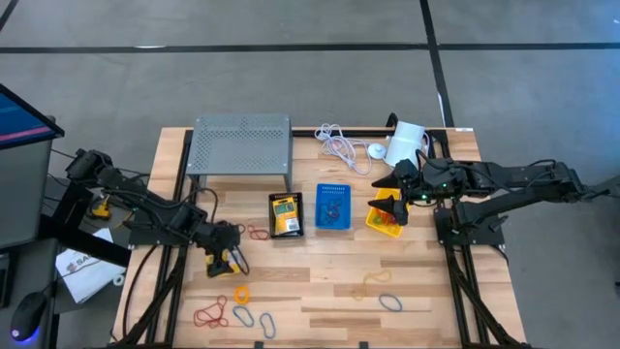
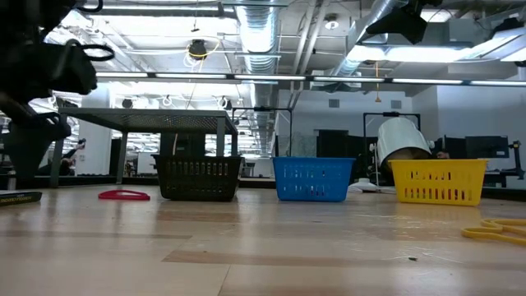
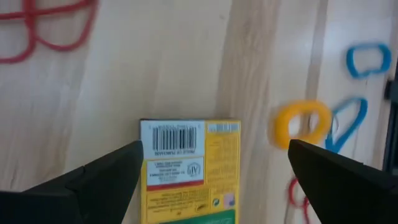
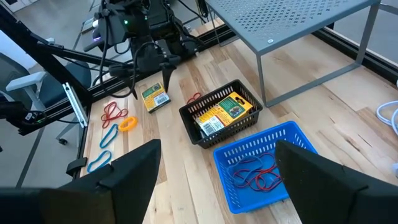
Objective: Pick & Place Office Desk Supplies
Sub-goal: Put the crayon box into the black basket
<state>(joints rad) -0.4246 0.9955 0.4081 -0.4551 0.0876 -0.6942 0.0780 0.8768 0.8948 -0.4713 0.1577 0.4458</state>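
Note:
A yellow card packet [image 3: 186, 174] lies flat on the table, also seen from the right wrist [image 4: 154, 98]. My left gripper [image 3: 216, 149] hovers over it, open, one finger on each side, apart from it. Two more packets lie in the black bin [image 1: 272, 215]. Red loops lie in the blue bin [image 4: 273, 134]. My right gripper [image 1: 392, 194] is open above the yellow bin [image 1: 383, 225]. Loose loops lie near the table's near edge: red [image 1: 210, 314], orange [image 1: 241, 293], blue [image 1: 266, 325], with an orange one [image 3: 301, 121] close to the packet.
A grey perforated stand [image 1: 242, 145] stands at the far edge. Beside it are a coiled white cable [image 1: 339, 145] and a white cylinder device [image 1: 407, 141]. More loops [image 1: 389, 302] lie near the table's near right. A red loop [image 1: 259, 233] lies beside the black bin.

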